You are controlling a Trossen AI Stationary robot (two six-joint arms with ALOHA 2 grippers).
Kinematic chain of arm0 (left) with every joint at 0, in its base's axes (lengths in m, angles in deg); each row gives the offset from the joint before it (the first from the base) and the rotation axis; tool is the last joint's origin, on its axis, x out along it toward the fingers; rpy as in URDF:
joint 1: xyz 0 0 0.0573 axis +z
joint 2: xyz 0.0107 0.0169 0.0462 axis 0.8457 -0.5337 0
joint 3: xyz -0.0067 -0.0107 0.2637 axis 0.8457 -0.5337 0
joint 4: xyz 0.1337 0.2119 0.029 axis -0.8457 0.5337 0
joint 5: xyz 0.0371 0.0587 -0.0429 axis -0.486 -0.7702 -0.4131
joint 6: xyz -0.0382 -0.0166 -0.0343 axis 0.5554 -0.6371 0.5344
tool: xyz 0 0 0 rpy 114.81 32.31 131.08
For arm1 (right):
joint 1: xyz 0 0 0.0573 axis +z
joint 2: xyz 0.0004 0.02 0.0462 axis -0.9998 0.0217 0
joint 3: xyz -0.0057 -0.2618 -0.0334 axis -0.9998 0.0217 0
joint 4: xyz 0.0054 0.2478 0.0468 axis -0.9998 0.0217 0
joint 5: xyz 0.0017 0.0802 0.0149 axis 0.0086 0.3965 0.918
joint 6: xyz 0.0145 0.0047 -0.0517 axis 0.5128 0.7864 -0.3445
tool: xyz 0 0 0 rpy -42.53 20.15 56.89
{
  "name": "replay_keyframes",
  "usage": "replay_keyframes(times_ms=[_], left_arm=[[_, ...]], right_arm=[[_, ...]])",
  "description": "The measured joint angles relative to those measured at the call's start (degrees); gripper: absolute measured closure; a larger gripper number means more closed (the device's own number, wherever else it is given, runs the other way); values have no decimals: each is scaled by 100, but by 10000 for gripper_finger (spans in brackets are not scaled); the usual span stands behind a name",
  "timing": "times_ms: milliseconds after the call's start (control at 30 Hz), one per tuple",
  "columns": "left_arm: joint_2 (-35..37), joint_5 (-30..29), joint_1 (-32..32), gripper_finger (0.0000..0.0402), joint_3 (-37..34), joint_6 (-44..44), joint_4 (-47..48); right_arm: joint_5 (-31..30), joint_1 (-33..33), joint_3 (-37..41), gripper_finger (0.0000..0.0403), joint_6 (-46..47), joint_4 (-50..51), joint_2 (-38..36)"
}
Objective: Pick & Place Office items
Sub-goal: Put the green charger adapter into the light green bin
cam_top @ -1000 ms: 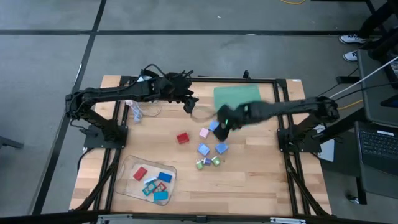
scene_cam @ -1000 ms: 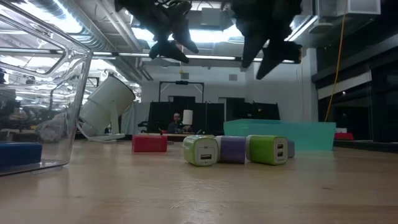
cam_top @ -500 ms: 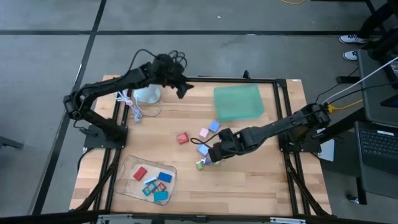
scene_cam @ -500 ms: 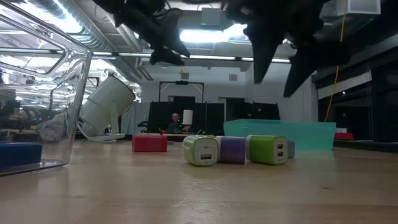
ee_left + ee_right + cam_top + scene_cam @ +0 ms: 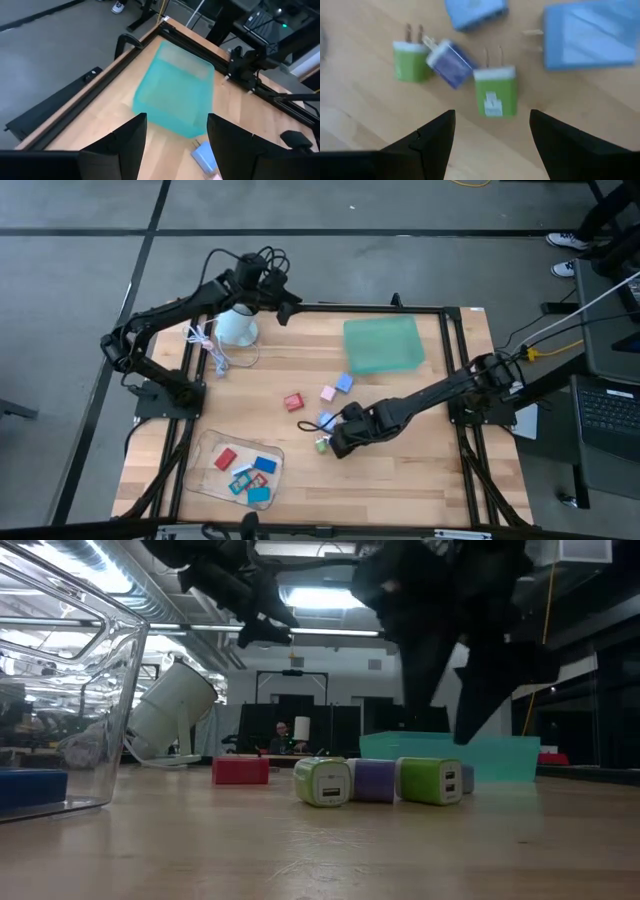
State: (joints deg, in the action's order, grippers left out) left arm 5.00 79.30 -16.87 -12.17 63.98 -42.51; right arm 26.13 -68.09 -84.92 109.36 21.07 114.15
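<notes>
Step, approach: my right gripper (image 5: 492, 137), jaws spread and empty, hangs just over the green charger (image 5: 494, 93) touching the purple charger (image 5: 449, 62); next I judge descend, clench; left gripper (image 5: 175, 137), parted, near lamp (image 5: 237, 328).

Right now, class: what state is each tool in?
Left tool: open, holding nothing, raised near the white lamp.
Right tool: open, empty, above a green charger.
</notes>
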Motion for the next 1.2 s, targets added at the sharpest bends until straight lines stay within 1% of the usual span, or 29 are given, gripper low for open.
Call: replay_keyframes(times_ms=[167,333,533,633,733,800,1000,1133,1200], left_arm=[[0,4,-119,199,0,11,199],[0,-2,-226,199,0,-39,435],[0,-11,-259,200,0,-99,586],[0,-9,-259,200,0,-106,638],[0,-7,-263,200,0,-109,687],[0,-7,-264,200,0,-119,707],[0,-5,-264,200,0,-168,707],[0,1,-233,200,0,-288,700],[0,13,-189,200,0,-331,670]], right_arm=[[-27,-8,0,142,-33,-114,235],[298,-30,0,142,-270,-192,493],[300,-43,0,144,-271,-216,681],[260,-44,0,168,-233,-233,712],[48,-57,0,221,-113,-241,714],[16,-83,0,260,-56,-245,706],[38,-189,3,260,-36,-367,643],[79,-252,4,260,-50,-584,313],[-50,-294,4,260,-47,-593,68]])
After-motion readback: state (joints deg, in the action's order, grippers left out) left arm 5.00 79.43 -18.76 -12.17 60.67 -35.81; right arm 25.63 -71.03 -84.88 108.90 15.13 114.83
